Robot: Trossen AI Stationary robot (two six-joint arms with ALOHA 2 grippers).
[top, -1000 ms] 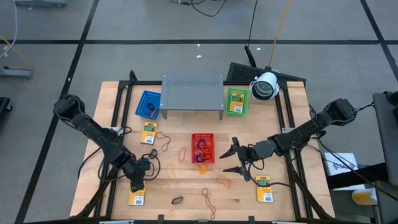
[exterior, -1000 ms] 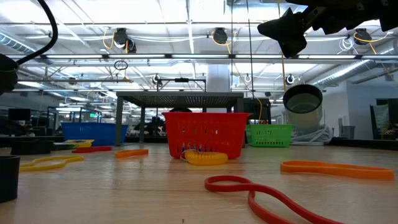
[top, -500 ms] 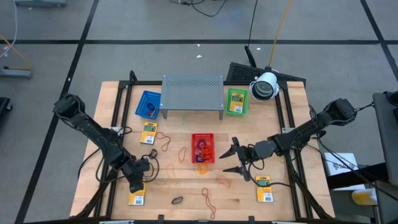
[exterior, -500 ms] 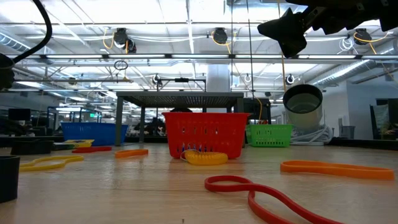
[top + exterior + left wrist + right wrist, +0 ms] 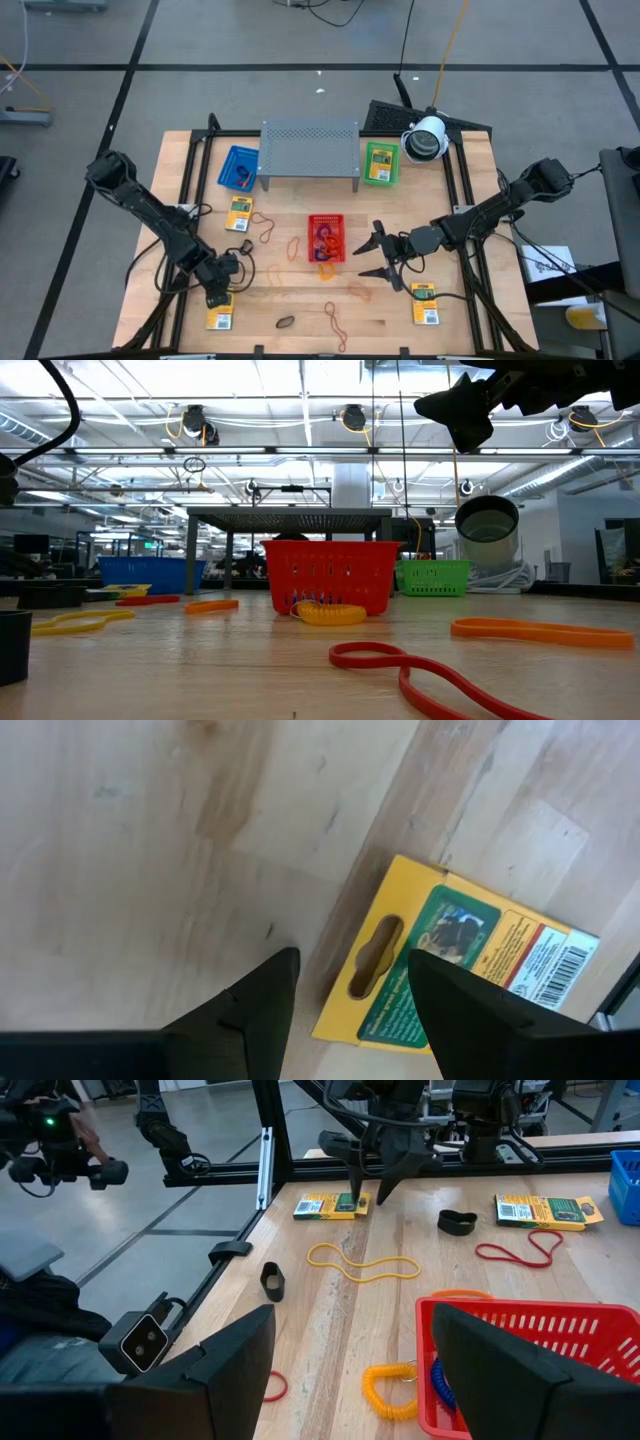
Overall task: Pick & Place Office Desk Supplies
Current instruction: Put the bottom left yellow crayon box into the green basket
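Observation:
A flat yellow-and-green packet (image 5: 220, 319) lies on the table near the near-left corner. My left gripper (image 5: 218, 298) points down over it, open. In the left wrist view my left gripper (image 5: 355, 960) has one finger on each side of the hang-hole end (image 5: 372, 952) of the packet (image 5: 470, 965). I cannot tell whether the fingers touch it. My right gripper (image 5: 368, 256) hangs open and level above the table, just right of the red basket (image 5: 312, 220), holding nothing. Rubber bands (image 5: 268, 229) lie loose on the wood.
More packets lie at the left (image 5: 239, 213) and near right (image 5: 427, 303), and one in the green basket (image 5: 380, 163). A blue basket (image 5: 238, 167) and a grey rack (image 5: 310, 145) stand at the back. Bands (image 5: 335, 325) and a black loop (image 5: 285, 322) lie near the front edge.
My left gripper has tipped a little more steeply down over the packet, staying in place and open. The packet has not moved.

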